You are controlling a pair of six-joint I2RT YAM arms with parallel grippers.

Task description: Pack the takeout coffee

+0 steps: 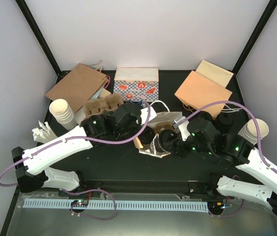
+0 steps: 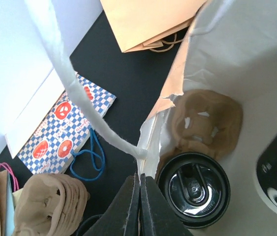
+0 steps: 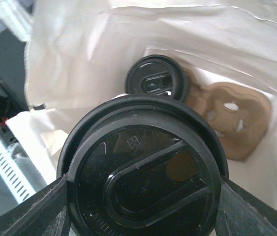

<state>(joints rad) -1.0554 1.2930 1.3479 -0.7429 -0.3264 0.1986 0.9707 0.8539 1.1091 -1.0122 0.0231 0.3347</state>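
A white paper bag stands open at the table's middle. My left gripper is shut on the bag's rim, just below its white handle. Inside the bag lies a brown pulp carrier with one black-lidded takeout coffee seated in it; the same coffee shows in the right wrist view. My right gripper is shut on a second black-lidded coffee, its fingers on either side of the lid, above the bag's mouth.
A brown bag, a blue-checkered bag and a tan bag lie at the back. Cream cup stacks stand at the left and right. Stacked pulp carriers sit behind the left arm.
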